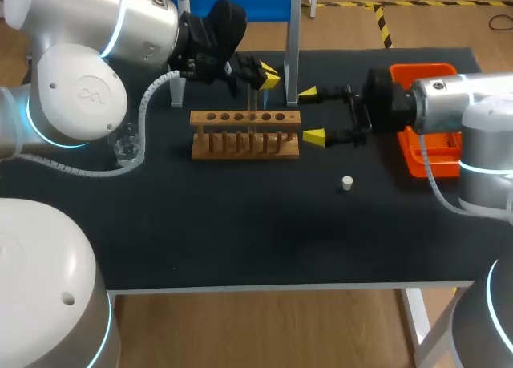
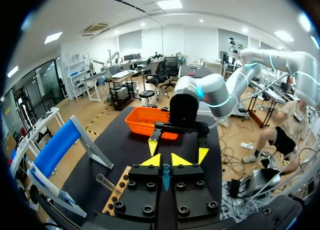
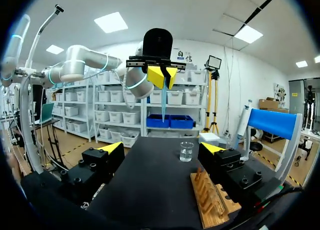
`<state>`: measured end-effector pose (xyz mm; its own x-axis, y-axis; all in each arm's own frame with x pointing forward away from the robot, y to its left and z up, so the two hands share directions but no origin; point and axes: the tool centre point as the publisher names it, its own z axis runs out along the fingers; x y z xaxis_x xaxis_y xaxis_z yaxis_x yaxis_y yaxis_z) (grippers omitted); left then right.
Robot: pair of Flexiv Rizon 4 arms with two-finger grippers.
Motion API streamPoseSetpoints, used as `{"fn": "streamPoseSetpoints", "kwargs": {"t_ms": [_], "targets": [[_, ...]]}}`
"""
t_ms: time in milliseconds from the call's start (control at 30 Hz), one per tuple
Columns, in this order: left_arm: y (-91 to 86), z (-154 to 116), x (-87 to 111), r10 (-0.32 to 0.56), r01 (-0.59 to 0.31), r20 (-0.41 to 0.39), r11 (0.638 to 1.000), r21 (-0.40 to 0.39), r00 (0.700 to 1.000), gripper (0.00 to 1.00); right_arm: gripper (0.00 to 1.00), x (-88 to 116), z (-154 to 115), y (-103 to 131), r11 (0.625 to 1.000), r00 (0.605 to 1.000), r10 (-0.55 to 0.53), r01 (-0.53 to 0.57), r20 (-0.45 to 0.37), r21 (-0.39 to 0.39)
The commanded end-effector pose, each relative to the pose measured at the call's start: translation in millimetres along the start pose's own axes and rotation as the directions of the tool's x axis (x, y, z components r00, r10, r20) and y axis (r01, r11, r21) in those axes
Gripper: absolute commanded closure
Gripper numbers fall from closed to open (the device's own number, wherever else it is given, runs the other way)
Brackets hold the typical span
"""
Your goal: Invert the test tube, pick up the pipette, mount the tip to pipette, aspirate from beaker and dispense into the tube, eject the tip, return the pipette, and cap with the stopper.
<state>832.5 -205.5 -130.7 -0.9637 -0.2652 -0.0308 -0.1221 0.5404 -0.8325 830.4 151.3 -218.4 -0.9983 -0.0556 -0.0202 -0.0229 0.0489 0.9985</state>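
Observation:
My left gripper hangs above the wooden tube rack, shut on a thin blue pipette tip that points down at the rack. The tip shows between the closed fingers in the left wrist view. It also hangs from the left gripper in the right wrist view. A clear test tube stands upright in the rack. My right gripper stands wide open at the rack's right end, holding nothing. A white stopper lies on the mat. A glass beaker sits at the left.
An orange tray sits at the table's right edge, under my right arm. A blue-topped stand rises behind the rack, with a white pipette beside it. The black mat covers the table.

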Motion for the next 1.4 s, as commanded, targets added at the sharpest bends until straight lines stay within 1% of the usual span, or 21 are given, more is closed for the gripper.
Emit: {"fn": "streamPoseSetpoints", "kwargs": {"t_ms": [33,167,433,500,533,600,633,667,833,1067,1400], "targets": [[-0.2,-1,-0.1,-0.001,0.001,-0.002,1.000,-0.003,1.000,1.00,0.00,-2,7,7,1.000,1.000,0.007,-0.007,-0.019,-0.001],[-0.2,-1,-0.1,-0.001,0.001,-0.002,1.000,-0.003,1.000,1.00,0.00,2,15,14,1.000,0.999,0.024,-0.024,-0.040,-0.015],[-0.2,-1,-0.1,-0.001,0.001,-0.002,1.000,-0.003,1.000,1.00,0.00,4,25,24,0.999,0.998,0.044,-0.045,-0.034,-0.025],[-0.2,-1,-0.1,-0.001,0.001,-0.002,1.000,-0.003,1.000,1.00,0.05,5,27,26,0.998,0.998,0.047,-0.048,-0.035,-0.030],[-0.2,-1,-0.1,-0.001,0.001,-0.002,1.000,-0.003,1.000,1.00,0.11,5,29,28,0.998,0.998,0.048,-0.050,-0.041,-0.035],[-0.2,-1,-0.1,-0.001,0.001,-0.002,1.000,-0.003,1.000,1.00,0.15,5,32,30,0.998,0.998,0.050,-0.052,-0.047,-0.039],[-0.2,-1,-0.1,-0.001,0.001,-0.002,1.000,-0.003,1.000,1.00,0.19,5,34,31,0.998,0.997,0.050,-0.053,-0.050,-0.040],[-0.2,-1,-0.1,-0.001,0.001,-0.002,1.000,-0.003,1.000,1.00,0.21,5,35,32,0.998,0.997,0.050,-0.052,-0.050,-0.040],[-0.2,-1,-0.1,-0.001,0.001,-0.002,1.000,-0.003,1.000,1.00,0.27,4,42,36,0.998,0.997,0.051,-0.053,-0.058,-0.040],[-0.2,-1,-0.1,-0.001,0.001,-0.002,1.000,-0.003,1.000,1.00,0.33,-1,49,37,0.998,0.997,0.051,-0.053,-0.053,-0.034],[-0.2,-1,-0.1,-0.001,0.001,-0.002,1.000,-0.003,1.000,1.00,0.37,-3,55,44,0.999,0.997,0.042,-0.044,-0.064,-0.032]]}}
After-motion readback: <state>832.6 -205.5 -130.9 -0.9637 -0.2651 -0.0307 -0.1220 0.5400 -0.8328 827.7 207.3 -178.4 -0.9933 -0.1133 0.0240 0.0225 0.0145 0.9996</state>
